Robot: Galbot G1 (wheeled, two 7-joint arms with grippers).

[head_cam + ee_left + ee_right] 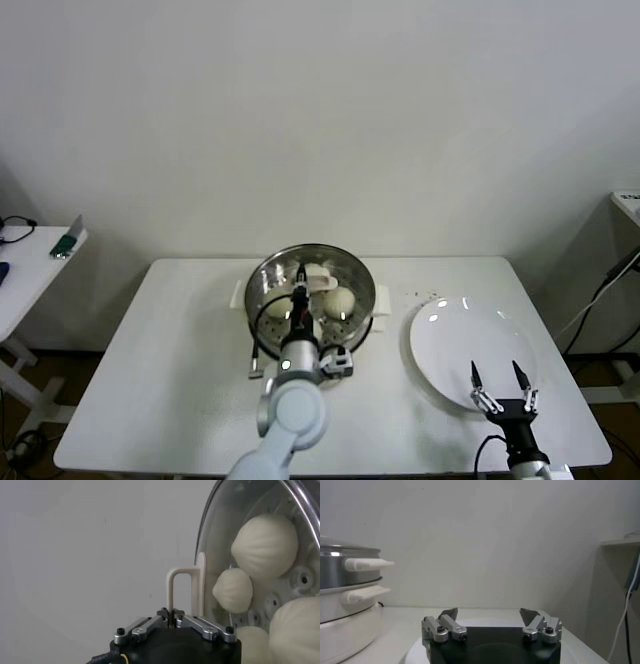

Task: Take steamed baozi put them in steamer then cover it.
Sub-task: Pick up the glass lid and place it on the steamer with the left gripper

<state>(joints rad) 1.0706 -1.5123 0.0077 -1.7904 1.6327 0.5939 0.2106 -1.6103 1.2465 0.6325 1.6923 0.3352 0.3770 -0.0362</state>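
The left gripper (298, 300) is above the steamer (311, 295), and its fingers are pinched together on the cream-white handle (186, 596) of the cover (252, 540). In the left wrist view the thin handle loop stands between the two closed fingertips, so the cover is gripped there. The cover, a clear glass lid with a metal rim, lies over the round steel basket of the steamer, which stands at the far middle part of the white table (170, 370). Through the glass the steamed baozi (264, 545) are seen inside the basket, on the perforated floor; the left wrist view shows four of them close to each other. The right gripper (503, 390) is held over the near edge of the white plate (460, 335), which lies on the table to the right of the steamer, well apart from it. Its fingers are spread wide and hold nothing. The right wrist view shows the side handles (367, 564) of the steamer.
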